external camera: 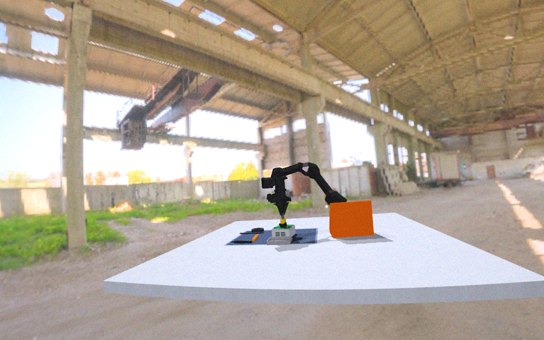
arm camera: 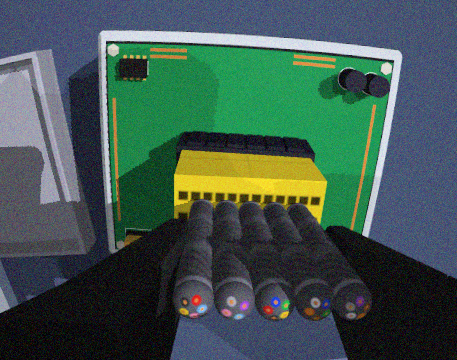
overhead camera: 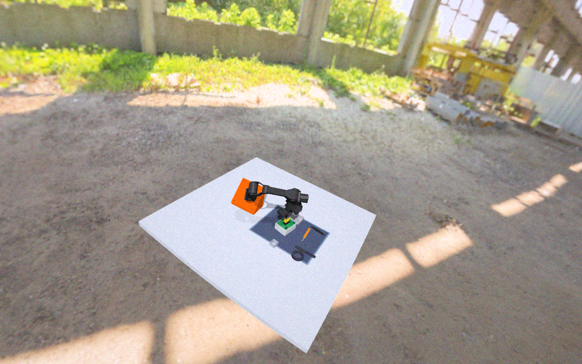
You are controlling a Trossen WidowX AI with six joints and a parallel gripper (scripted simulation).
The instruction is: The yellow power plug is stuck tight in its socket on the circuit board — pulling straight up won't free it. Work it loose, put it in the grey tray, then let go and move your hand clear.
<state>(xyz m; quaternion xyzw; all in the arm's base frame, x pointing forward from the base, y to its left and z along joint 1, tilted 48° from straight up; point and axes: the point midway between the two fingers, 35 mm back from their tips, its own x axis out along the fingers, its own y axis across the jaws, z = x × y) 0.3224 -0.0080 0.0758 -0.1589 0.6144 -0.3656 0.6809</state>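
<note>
Hand: the gripper (overhead camera: 288,216) (external camera: 282,216) (arm camera: 256,240) is clenched part-way on the yellow plug, one black finger at each end of it, pointing down.
Yellow plug (overhead camera: 286,220) (external camera: 283,221) (arm camera: 250,172): between the fingers, at the black socket, outside the tray; how deep it sits cannot be told.
Cable stubs (arm camera: 273,255): a row of five dark ones by the plug between the fingers, coloured cores showing at their ends.
Black socket (external camera: 283,225) (arm camera: 245,142): on the board, its far edge showing past the plug.
Circuit board (overhead camera: 286,228) (external camera: 290,226) (arm camera: 258,100): green, with a chip and two black cylinders near its far corners in the wrist view.
White housing (overhead camera: 284,231) (external camera: 283,233) (arm camera: 103,125): around the board.
Grey tray (overhead camera: 301,218) (external camera: 280,241) (arm camera: 60,165): just beside the housing.
Dark blue mat (overhead camera: 261,227) (external camera: 306,235) (arm camera: 428,150): under the housing.
Tools: an orange-handled tool (overhead camera: 306,232) (external camera: 255,238) and a black slim tool (overhead camera: 317,230) (external camera: 242,242) lie near each other.
Black ring (overhead camera: 292,256) (external camera: 257,229): beside a dark bar (overhead camera: 305,251) (external camera: 246,233).
Arm (overhead camera: 279,190) (external camera: 322,186): arches from an orange base block (overhead camera: 239,199) (external camera: 351,218) on the white table (overhead camera: 221,253) (external camera: 328,266).
</note>
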